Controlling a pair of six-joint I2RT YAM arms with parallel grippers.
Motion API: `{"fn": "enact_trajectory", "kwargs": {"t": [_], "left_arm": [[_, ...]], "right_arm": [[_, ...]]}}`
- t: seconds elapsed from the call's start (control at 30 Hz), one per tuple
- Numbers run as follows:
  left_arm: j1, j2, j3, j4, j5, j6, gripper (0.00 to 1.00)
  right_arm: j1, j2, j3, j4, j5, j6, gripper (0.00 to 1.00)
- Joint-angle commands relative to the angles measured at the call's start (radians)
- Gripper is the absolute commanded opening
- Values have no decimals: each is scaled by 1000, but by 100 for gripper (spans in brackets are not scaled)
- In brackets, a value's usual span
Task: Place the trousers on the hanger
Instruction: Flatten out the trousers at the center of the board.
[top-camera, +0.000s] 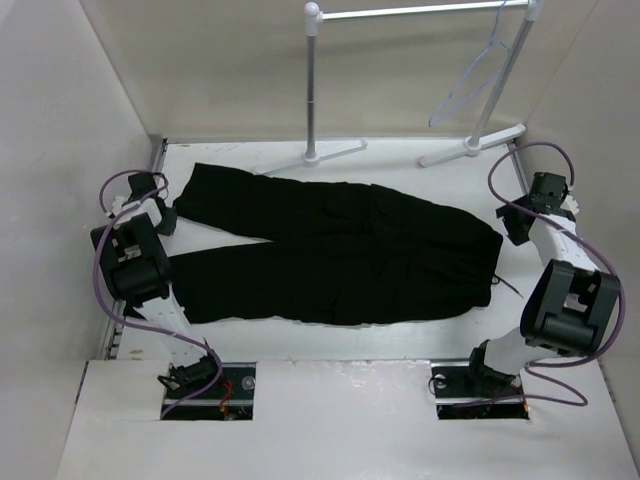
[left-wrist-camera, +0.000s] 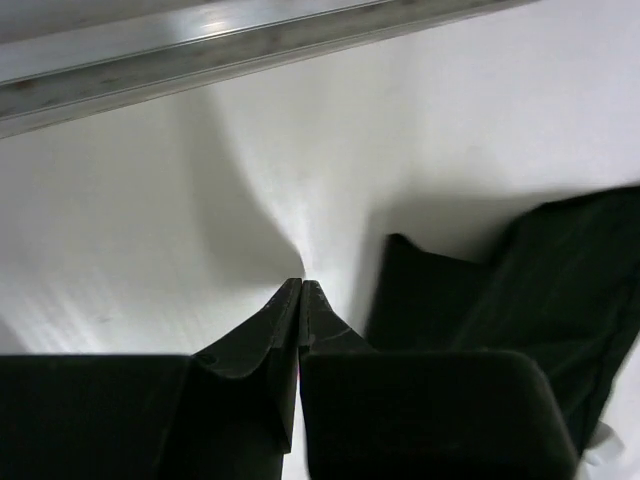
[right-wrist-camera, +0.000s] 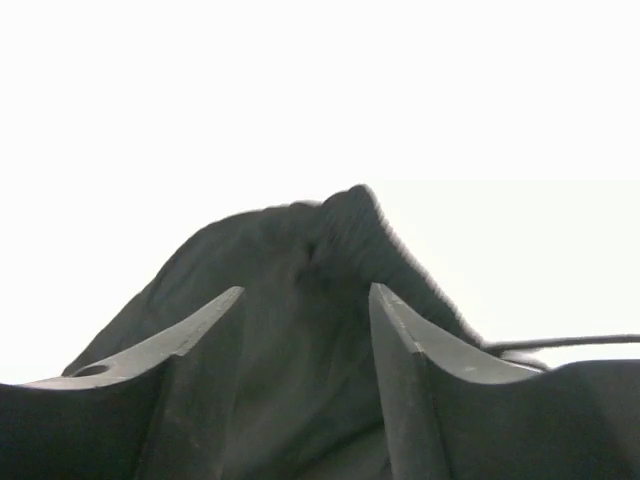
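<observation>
The black trousers (top-camera: 330, 255) lie flat across the white table, legs to the left, waist to the right. The pale hanger (top-camera: 475, 75) hangs from the rack's rail at the back right. My left gripper (top-camera: 165, 218) is shut and empty on the table just left of the leg ends (left-wrist-camera: 560, 290); its jaws touch (left-wrist-camera: 301, 283). My right gripper (top-camera: 508, 222) is open at the waist end. In the right wrist view the waistband (right-wrist-camera: 330, 250) rises between its spread fingers (right-wrist-camera: 305, 292).
A white rack with T-shaped feet (top-camera: 335, 150) stands at the back, its rail (top-camera: 420, 12) across the top. White walls close in both sides. A metal strip (left-wrist-camera: 250, 45) runs along the table's left edge. A drawstring (right-wrist-camera: 570, 342) trails from the waist.
</observation>
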Motion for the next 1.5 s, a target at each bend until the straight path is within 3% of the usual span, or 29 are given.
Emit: {"fn": "enact_trajectory", "kwargs": {"t": [0.0, 0.13, 0.27, 0.37, 0.7, 0.8, 1.0, 1.17, 1.27, 1.4, 1.47], "left_arm": [[28, -88, -55, -45, -51, -44, 2], [45, -176, -103, -49, -98, -85, 7], [-29, -211, -86, 23, -53, -76, 35], [-73, -172, -49, 16, 3, -72, 44], [-81, -33, -3, -4, 54, -62, 46], [-81, 2, 17, -4, 61, -56, 46], [-81, 31, 35, 5, 63, -56, 44], [-75, 5, 0, 8, 57, -61, 41], [-69, -38, -34, 7, 50, -62, 40], [-75, -99, -71, 10, 49, -62, 43], [-78, -110, -78, 8, 46, -61, 44]], "right_arm": [[-22, 48, 44, 57, 74, -20, 60], [-56, 120, 67, 80, 66, -37, 69], [-82, 198, 114, 88, 16, -46, 69], [-79, 242, 144, 69, -26, -68, 63], [-73, 283, 145, 51, -106, -54, 58], [-65, 323, 177, 23, -124, -48, 48], [-59, 364, 254, 20, -143, -45, 14], [-51, 393, 338, 45, -146, -28, 6], [-39, 415, 403, 45, -137, -26, 8], [-39, 363, 370, -52, 3, -43, 50], [-40, 319, 284, 18, 8, -66, 59]]}}
